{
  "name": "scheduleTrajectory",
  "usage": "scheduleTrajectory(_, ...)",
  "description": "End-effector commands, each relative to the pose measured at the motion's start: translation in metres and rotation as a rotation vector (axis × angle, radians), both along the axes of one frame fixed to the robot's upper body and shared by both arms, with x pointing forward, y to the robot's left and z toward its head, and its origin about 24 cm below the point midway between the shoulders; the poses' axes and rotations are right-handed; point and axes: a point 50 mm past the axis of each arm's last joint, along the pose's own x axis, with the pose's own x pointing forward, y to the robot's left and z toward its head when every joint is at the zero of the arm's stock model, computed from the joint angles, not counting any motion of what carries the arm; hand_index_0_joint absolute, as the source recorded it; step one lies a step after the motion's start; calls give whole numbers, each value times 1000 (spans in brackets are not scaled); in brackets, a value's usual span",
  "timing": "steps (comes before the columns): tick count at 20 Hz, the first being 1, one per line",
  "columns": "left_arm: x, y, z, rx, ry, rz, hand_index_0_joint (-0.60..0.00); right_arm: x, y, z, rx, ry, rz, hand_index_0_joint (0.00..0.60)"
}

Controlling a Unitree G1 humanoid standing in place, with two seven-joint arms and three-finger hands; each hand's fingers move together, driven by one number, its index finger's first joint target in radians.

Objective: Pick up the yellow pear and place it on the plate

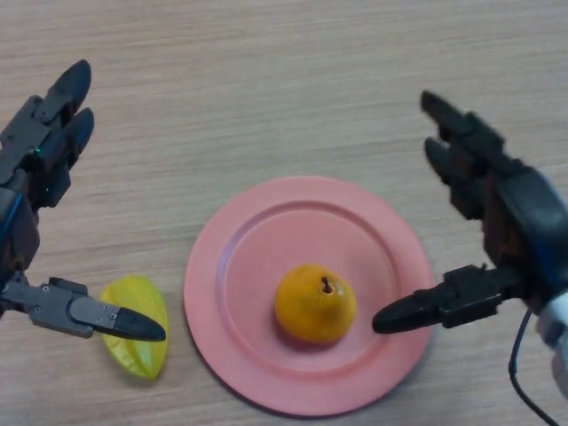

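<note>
A: Head view: the yellow pear [314, 303] sits upright on the pink plate [240, 266], lower centre. I see both robot hands spread, holding nothing: left robot hand [40, 160], right robot hand [497, 213].

B: It looks firm, smooth, likely slippery; I'd grip its widest part.

A: A yellow star fruit [135, 327] lies on the worktop [266, 80], lower left.

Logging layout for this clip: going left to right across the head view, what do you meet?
Left hand, open, at the left edge → yellow star-shaped fruit on the table → pink plate → yellow-orange pear resting on the plate → right hand, open, its thumb reaching over the plate's right rim.
</note>
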Motion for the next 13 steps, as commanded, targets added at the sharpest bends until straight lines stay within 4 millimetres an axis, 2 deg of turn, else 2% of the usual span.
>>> scheduleTrajectory(1, -8, -4, 23, -11, -117, -47, 0, -13, -17, 30, 32, -211, -53, 0)
scheduleTrajectory(5, -3, -4, 23, -26, -95, -44, 0, -21, -28, 36, 45, -219, -77, 0)
scheduleTrajectory(8, 3, -1, 27, -19, -125, -18, 0, -25, -28, 40, -5, -239, -77, 0)
scheduleTrajectory(13, 12, -3, 32, -25, -186, 8, 0, -27, -29, 45, 37, -239, -64, 0)
